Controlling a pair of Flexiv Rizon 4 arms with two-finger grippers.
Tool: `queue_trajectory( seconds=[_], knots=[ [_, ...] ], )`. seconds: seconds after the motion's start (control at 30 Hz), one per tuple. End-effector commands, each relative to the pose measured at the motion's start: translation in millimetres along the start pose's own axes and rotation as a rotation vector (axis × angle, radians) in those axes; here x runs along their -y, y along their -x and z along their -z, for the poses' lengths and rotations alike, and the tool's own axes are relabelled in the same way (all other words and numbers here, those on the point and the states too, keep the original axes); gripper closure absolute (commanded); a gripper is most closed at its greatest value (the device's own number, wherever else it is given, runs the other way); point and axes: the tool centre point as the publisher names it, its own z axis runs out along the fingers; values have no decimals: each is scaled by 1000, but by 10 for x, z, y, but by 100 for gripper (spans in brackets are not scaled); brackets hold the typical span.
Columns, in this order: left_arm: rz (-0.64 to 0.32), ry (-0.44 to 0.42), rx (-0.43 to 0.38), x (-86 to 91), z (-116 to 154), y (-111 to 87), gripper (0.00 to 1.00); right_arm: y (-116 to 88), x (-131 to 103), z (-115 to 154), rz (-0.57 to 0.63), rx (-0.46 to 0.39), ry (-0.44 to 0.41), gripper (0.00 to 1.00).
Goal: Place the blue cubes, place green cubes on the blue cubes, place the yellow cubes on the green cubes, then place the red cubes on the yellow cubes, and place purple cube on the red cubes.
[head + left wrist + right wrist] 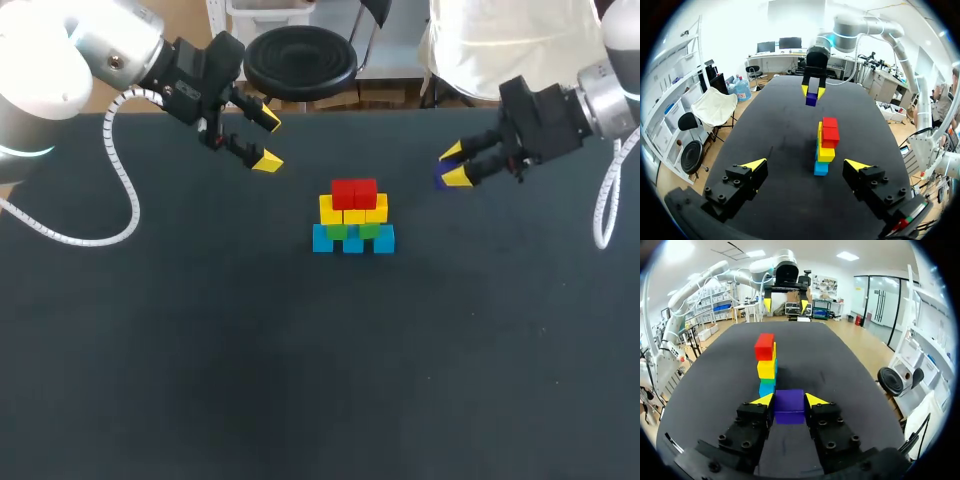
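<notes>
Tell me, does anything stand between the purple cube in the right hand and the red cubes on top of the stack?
Nothing visible does. The right hand holds the purple cube to one side of the red cubes, and the left hand is apart on the other side.

We see bright, even light falling from overhead panels, which show white in the right wrist view. The matte black tabletop (200, 380) takes it softly: dark in the head view, with a dimmer patch toward the near side, and paling to a grey sheen at its far end in both wrist views. The stack of coloured cubes (353, 215) casts only a faint, soft shadow.
</notes>
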Motion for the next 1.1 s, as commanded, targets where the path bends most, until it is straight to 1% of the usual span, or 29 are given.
queue_trajectory(
  seconds=[0.03, 0.13, 0.27, 1.1],
  knots=[
    [-1, -2, -2, -11, -1, -1, 0, 110, -3, -14, 24, -10, -1, 100],
    [-1, -2, -2, -11, -1, -1, 0, 192, -6, -10, 48, -18, 1, 100],
    [-1, -2, -2, -11, -1, -1, 0, 228, -15, 0, 47, -31, -15, 100],
    [-1, -2, -2, -11, -1, -1, 0, 228, -31, 11, 37, -35, -19, 100]
  ],
)
